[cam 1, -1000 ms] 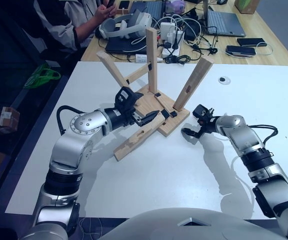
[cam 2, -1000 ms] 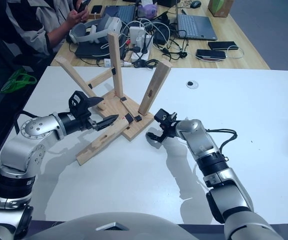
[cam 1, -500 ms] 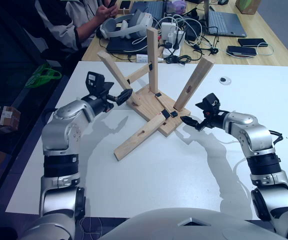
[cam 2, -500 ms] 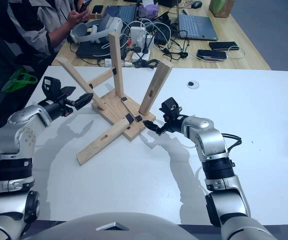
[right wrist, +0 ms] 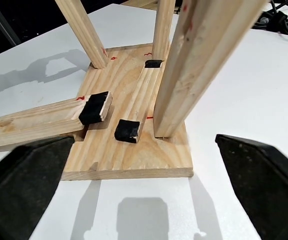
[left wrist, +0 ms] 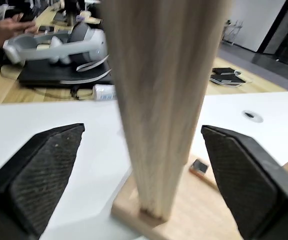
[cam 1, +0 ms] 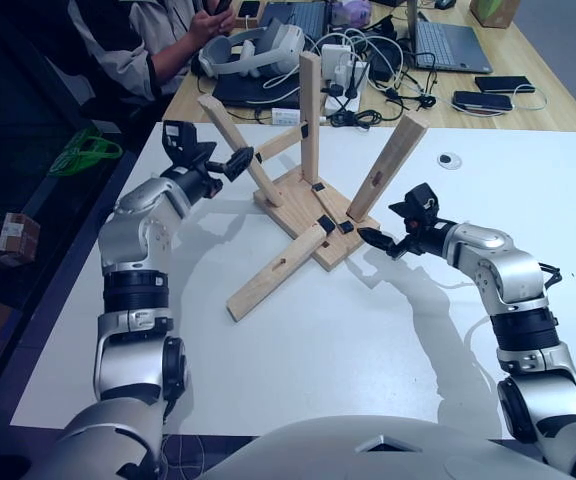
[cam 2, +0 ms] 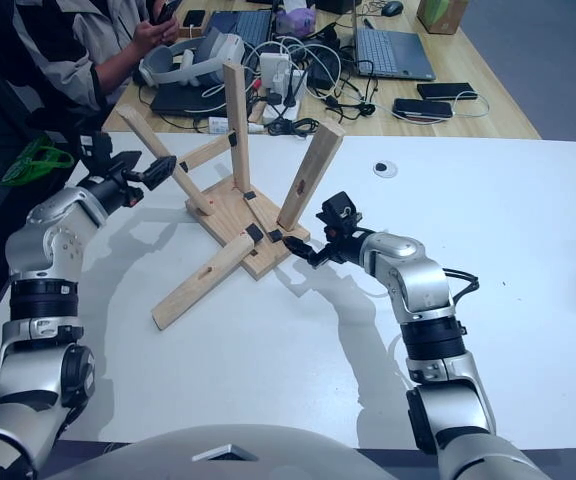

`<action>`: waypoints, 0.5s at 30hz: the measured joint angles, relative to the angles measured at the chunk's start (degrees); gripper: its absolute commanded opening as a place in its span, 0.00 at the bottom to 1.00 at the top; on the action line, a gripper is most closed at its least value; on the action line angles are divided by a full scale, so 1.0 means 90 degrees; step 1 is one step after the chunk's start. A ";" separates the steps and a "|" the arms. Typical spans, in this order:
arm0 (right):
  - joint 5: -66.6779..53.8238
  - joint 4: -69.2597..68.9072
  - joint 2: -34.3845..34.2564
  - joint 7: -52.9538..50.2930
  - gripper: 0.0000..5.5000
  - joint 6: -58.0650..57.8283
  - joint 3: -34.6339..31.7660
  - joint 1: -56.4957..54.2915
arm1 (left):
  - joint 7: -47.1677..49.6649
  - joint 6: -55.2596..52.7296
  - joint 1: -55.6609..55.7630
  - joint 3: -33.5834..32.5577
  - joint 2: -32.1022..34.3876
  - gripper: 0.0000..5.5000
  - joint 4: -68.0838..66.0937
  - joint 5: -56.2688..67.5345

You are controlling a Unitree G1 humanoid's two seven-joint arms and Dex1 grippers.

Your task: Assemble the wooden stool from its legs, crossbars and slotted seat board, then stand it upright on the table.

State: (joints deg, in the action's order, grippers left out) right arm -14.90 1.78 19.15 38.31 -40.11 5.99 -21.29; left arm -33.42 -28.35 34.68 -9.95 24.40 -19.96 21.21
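The slotted seat board (cam 1: 290,200) lies flat on the desk (cam 1: 368,350), its near corner just ahead of the right tool (cam 1: 377,243), which is spread wide and holds nothing. Three legs stand in the board. The leaning leg (cam 1: 218,120) sits between the left tool's (cam 1: 234,162) parted fingers, neither pad plainly touching. A fourth leg (cam 1: 273,275) lies on the desk between both tools, one end against the board. Assembly looks partway done — that loose leg needs seating. The next move likely calls for closing on the leaning leg to steady the frame, then raising the fallen one into its slot.
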 measured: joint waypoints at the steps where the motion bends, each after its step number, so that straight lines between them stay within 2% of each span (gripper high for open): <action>1: -0.0003 0.0002 0.0014 0.0061 0.98 0.0001 -0.0006 0.0000 | -0.0266 0.0005 0.0095 0.0097 0.0021 0.79 -0.0042 0.0010; 7: -0.0189 0.0020 0.0469 0.0658 0.98 -0.0009 0.0013 0.0023 | -0.1545 -0.0387 -0.0295 0.0781 0.0256 0.79 0.0727 0.0154; 10: -0.0169 0.0251 0.0632 0.0813 0.98 0.0076 0.0061 0.0082 | -0.1611 -0.0496 -0.0485 0.0936 0.0290 0.79 0.0959 0.0130; 15: 0.0151 0.1481 0.0580 0.0792 0.98 0.0759 0.0136 -0.0183 | -0.1449 -0.0503 -0.0566 0.1048 0.0290 0.79 0.1083 -0.0039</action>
State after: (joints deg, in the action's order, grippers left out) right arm -13.54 15.11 24.38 45.43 -33.27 7.22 -22.94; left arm -46.46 -32.89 29.59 -0.52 27.00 -10.21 20.86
